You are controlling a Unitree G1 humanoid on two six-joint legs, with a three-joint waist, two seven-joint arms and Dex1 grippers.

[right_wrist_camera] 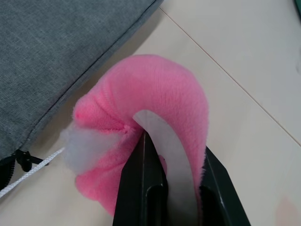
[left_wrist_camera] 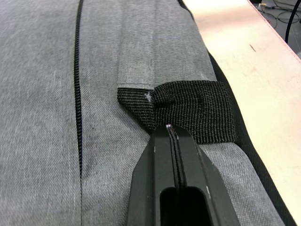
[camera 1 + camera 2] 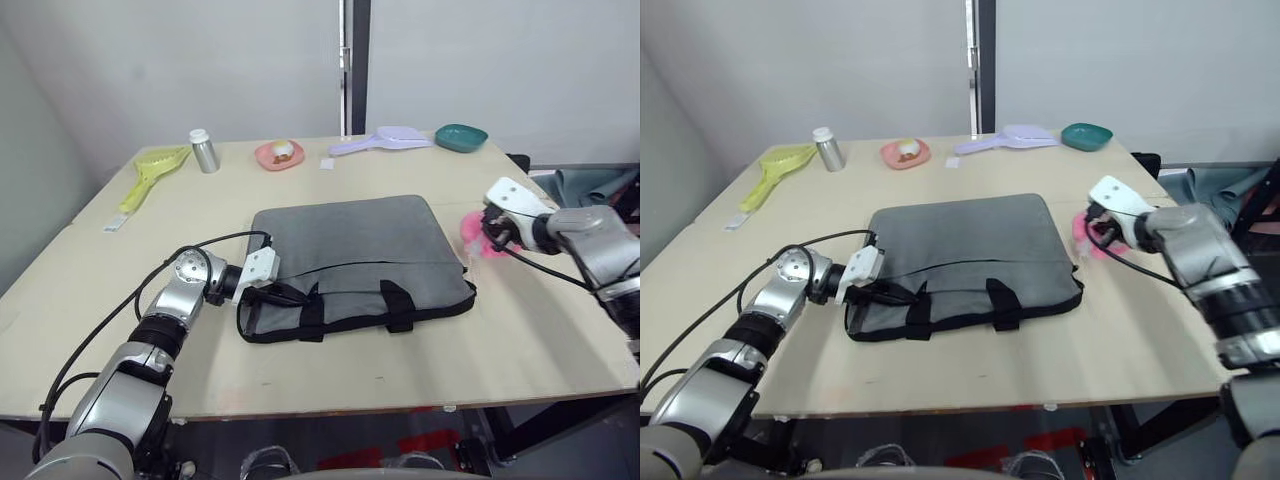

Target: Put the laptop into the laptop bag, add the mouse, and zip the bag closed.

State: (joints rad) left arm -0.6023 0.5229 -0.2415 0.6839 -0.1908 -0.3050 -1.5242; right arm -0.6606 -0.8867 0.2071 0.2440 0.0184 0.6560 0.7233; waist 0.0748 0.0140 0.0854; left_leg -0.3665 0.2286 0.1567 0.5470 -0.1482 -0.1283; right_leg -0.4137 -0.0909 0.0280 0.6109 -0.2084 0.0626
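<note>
Left gripper [image 2: 170, 129]: fingers pressed together, nothing between them, tips resting on the laptop bag [image 3: 350, 250] right at the base of a black handle strap [image 2: 197, 110], at the bag's near left corner. From that point the bag stretches away to the right and back, long axis running left to right across the surface [image 3: 120, 300], handles and zipped edge along the near side. No silver slab on view anywhere; laptop probably inside already, judging by the flat, filled look of the bag, though not certain.

Right gripper [image 1: 171, 155]: pinching a pink plush thing [image 1: 155, 94] with a white strip and a tuft of stuffing, just beside the bag's right edge, held a little above the surface. No white mouse identifiable; possibly hidden inside the plush, cannot tell.

Left arm nearer to the handles and zip line [image 2: 77, 84]; right arm nearer to the bag's right corner, where a zip pull and white cord [image 1: 28, 167] lie.

Open room: broad bare surface in front of the bag and to its left. Clutter well apart along the far edge: green scoop [image 3: 155, 170], metal bottle [image 3: 204, 150], pink dish [image 3: 279, 154], lilac brush [image 3: 385, 140], teal bowl [image 3: 461, 137].
</note>
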